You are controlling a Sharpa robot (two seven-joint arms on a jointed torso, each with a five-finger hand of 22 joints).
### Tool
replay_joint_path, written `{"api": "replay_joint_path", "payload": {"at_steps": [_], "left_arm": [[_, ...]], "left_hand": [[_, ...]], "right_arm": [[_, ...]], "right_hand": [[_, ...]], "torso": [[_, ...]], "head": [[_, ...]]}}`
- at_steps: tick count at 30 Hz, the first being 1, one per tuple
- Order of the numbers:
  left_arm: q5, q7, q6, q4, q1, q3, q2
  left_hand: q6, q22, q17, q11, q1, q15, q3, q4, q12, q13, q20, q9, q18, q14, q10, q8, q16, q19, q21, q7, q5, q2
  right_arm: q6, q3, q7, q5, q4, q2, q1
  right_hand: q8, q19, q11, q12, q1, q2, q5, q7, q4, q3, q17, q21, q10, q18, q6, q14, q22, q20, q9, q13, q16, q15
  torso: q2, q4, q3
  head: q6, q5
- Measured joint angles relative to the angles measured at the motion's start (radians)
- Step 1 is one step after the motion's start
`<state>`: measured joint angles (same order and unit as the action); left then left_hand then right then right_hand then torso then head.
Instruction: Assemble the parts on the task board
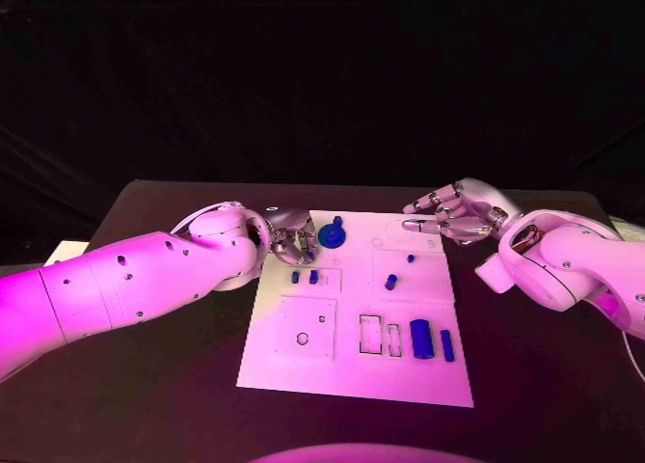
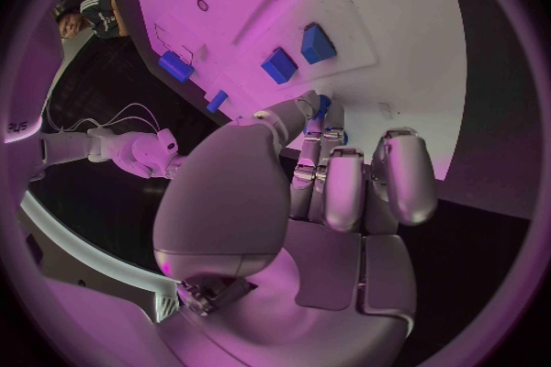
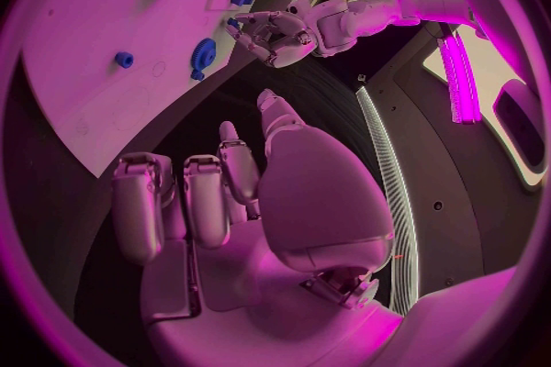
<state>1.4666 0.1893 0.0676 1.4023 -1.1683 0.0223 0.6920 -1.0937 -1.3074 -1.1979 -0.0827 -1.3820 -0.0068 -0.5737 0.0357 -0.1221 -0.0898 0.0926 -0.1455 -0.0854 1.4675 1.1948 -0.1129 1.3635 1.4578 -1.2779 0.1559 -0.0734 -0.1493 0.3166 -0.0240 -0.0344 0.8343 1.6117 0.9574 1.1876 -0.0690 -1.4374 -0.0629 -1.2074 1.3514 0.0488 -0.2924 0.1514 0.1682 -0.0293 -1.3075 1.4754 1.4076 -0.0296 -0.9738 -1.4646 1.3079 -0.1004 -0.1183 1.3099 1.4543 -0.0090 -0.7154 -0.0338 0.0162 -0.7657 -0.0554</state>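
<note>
Two long blue parts [image 1: 434, 340] nr front of task board [image 1: 353, 371], left hand [image 1: 289, 239] fingers curled empty, right hand [image 1: 454, 218] likewise.

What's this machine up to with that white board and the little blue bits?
The robot is putting small blue parts together on a white board on a black table. Its left hand is at the board's far left corner beside a round blue piece, though whether it holds anything can't be told. Its right hand hangs at the far right corner, fingers apart, holding nothing. Other blue pieces lie on the board.
</note>
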Motion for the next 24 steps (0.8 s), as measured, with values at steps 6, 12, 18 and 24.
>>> {"api": "replay_joint_path", "payload": {"at_steps": [6,12,18,24], "left_arm": [[0.000,0.006,-0.010,-0.001,0.003,-0.003,-0.001],[-0.001,0.010,-0.015,-0.002,0.003,-0.003,-0.001],[-0.002,0.014,-0.015,-0.003,0.003,-0.002,0.002],[-0.003,0.016,-0.013,-0.001,0.003,-0.002,0.013]], "left_hand": [[0.035,0.000,0.016,-0.025,0.014,0.015,-0.004,-0.004,0.042,0.016,0.013,0.017,0.000,-0.003,-0.043,0.030,0.000,-0.013,0.034,0.023,0.000,-0.014],[0.067,0.000,0.026,-0.032,0.025,0.021,-0.007,-0.007,0.056,0.021,0.021,0.032,0.000,-0.004,-0.065,0.048,-0.005,-0.021,0.062,0.029,0.000,-0.025],[0.115,0.031,0.038,-0.039,0.031,0.025,-0.010,-0.004,0.056,0.025,0.030,0.054,0.000,0.000,-0.107,0.050,-0.005,-0.038,0.120,0.031,0.000,-0.031],[0.135,0.041,0.043,-0.041,0.031,0.029,-0.010,-0.004,0.056,0.026,0.034,0.064,0.000,-0.004,-0.131,0.050,-0.005,-0.041,0.134,0.029,0.000,-0.031]], "right_arm": [[-0.001,0.000,0.000,0.000,0.000,0.000,0.000],[-0.001,0.000,0.001,0.000,-0.002,0.000,0.000],[-0.002,0.000,0.002,0.000,-0.005,0.001,0.000],[-0.004,0.000,0.008,0.007,-0.016,0.003,0.000]], "right_hand": [[0.000,0.000,0.000,0.000,0.000,0.000,0.000,0.000,0.000,0.000,0.000,0.000,0.000,0.000,0.000,0.000,0.000,0.000,0.000,0.000,0.000,0.000],[0.000,0.000,0.000,0.000,0.000,0.000,0.000,0.000,0.000,0.000,0.000,0.000,0.000,0.000,0.000,0.000,0.000,0.000,0.000,0.001,0.000,0.000],[0.000,0.006,0.000,0.002,0.000,0.000,0.000,0.000,0.003,0.003,0.000,-0.005,0.000,0.000,0.000,0.000,0.000,-0.002,-0.001,0.001,-0.007,0.000],[0.000,0.057,0.002,0.287,0.012,-0.012,0.000,-0.002,0.002,0.008,0.011,-0.048,-0.125,-0.024,0.003,0.000,0.000,0.002,-0.003,-0.169,-0.065,0.000]], "torso": [[0.000,-0.0001,-0.0002],[0.000,-0.0002,-0.0005],[0.000,-0.0002,-0.0009],[0.000,0.0004,-0.0009]], "head": [[0.000,0.000],[0.000,0.000],[0.001,0.000],[0.001,0.000]]}}
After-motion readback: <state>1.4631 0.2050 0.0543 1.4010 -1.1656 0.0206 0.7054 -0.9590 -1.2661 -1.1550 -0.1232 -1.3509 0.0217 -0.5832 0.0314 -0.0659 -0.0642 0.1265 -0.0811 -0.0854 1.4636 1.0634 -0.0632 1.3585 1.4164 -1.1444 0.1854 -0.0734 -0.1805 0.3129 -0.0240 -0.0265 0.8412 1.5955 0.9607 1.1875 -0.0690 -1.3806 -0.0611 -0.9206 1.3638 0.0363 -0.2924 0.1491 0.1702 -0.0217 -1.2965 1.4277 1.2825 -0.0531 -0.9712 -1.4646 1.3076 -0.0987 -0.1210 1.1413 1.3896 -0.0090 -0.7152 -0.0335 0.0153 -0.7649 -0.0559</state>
